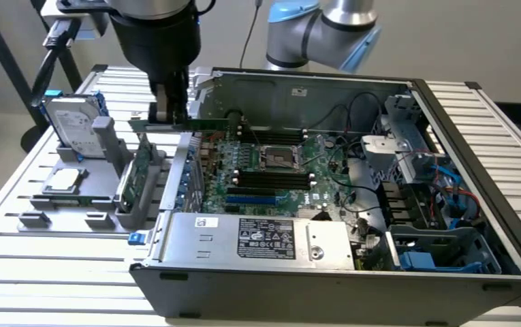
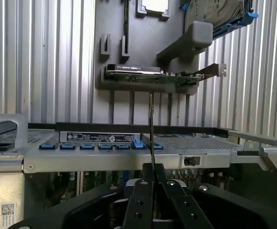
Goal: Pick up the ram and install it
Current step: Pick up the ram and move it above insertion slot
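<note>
My gripper [image 1: 169, 117] is shut on the ram [image 1: 208, 123], a long thin green stick held level in the air. In the exterior view it hangs over the left wall of the open computer case [image 1: 478, 177], above and left of the motherboard [image 1: 278, 167] with its dark memory slots [image 1: 274, 180]. The wrist view shows the ram [image 2: 151, 129] edge-on as a thin dark line rising from between the black fingers [image 2: 141, 200] of the gripper [image 2: 152, 174], over the case's metal rim [image 2: 105, 155].
A grey holder [image 1: 105, 133] left of the case carries a silver hard drive [image 1: 67, 126], a small square chip [image 1: 61, 180] and a wider green expansion card [image 1: 133, 174]. A power supply [image 1: 260, 238] sits at the case front. Cables and drive bays [image 1: 423, 197] crowd its right side.
</note>
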Robot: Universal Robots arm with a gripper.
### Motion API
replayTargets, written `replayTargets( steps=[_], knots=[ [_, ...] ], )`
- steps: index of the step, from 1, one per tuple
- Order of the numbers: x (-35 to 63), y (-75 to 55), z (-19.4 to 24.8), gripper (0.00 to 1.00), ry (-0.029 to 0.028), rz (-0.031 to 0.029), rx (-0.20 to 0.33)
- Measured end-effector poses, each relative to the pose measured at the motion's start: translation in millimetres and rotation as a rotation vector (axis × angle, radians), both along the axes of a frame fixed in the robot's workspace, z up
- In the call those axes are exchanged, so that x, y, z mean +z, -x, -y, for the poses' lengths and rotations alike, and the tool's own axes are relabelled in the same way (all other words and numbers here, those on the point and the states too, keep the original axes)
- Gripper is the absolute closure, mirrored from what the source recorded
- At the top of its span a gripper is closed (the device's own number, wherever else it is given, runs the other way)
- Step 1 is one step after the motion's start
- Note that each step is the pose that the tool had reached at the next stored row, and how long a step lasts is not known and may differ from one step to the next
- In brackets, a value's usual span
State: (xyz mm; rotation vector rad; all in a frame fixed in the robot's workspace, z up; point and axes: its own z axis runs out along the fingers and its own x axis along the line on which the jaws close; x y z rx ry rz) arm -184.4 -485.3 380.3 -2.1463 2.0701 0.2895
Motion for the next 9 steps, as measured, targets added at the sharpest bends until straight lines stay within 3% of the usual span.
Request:
replayTargets(
  steps=[6,9],
  knots=[
    [0.0,-27.1,0.0,0.87,0.0003,-0.0014,0.0],
    [0.0,-40.6,0.0,0.87,0.0036,-0.0041,0.0]
  ],
)
